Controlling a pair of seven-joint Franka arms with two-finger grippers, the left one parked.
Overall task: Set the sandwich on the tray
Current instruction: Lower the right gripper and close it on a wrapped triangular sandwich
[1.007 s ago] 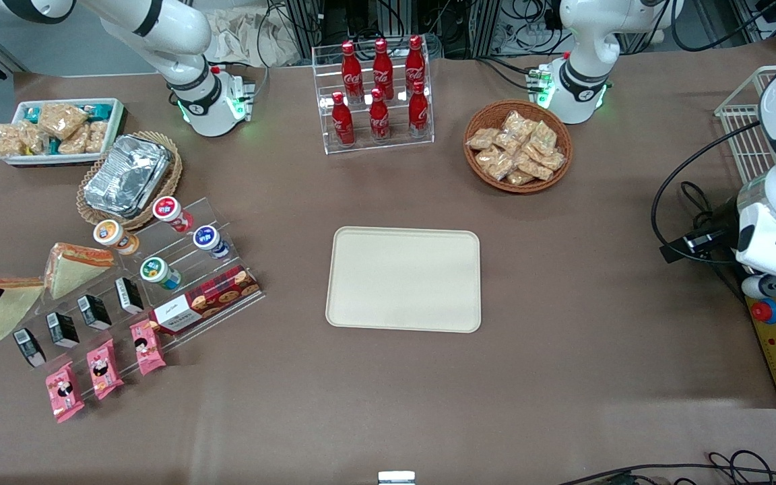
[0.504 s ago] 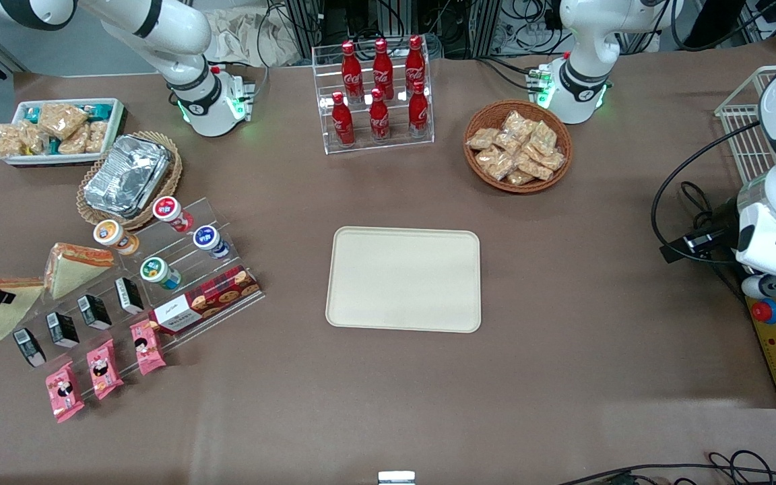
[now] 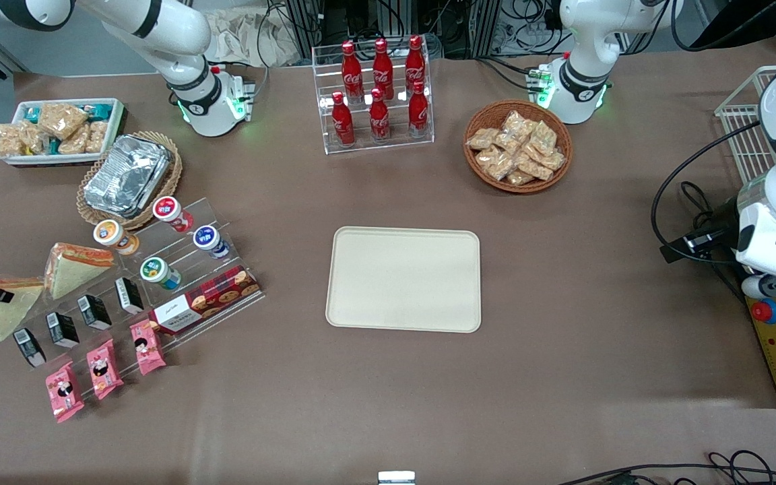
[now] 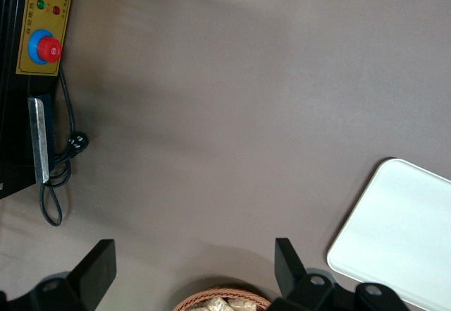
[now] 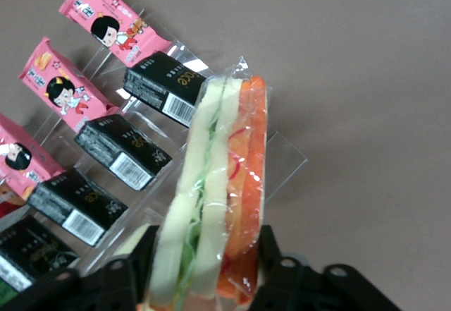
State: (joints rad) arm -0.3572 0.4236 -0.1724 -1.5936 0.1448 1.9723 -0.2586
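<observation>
Clear-wrapped triangular sandwich (image 5: 215,198) sits clamped in our gripper (image 5: 204,254); we should lift straight, clearing the black boxes (image 5: 123,150) beside it, toward the cream rectangular tray (image 3: 403,279).

The gripper (image 5: 204,254) grips the sandwich (image 5: 215,184) well apart from the tray (image 3: 403,279).

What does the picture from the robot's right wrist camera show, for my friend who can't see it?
A wrapped sandwich stands on edge between the two fingers of the pincer, with its white bread and orange and green filling facing the camera. Beside it, black boxes and pink snack packs sit on a clear stand over the brown table.
</observation>
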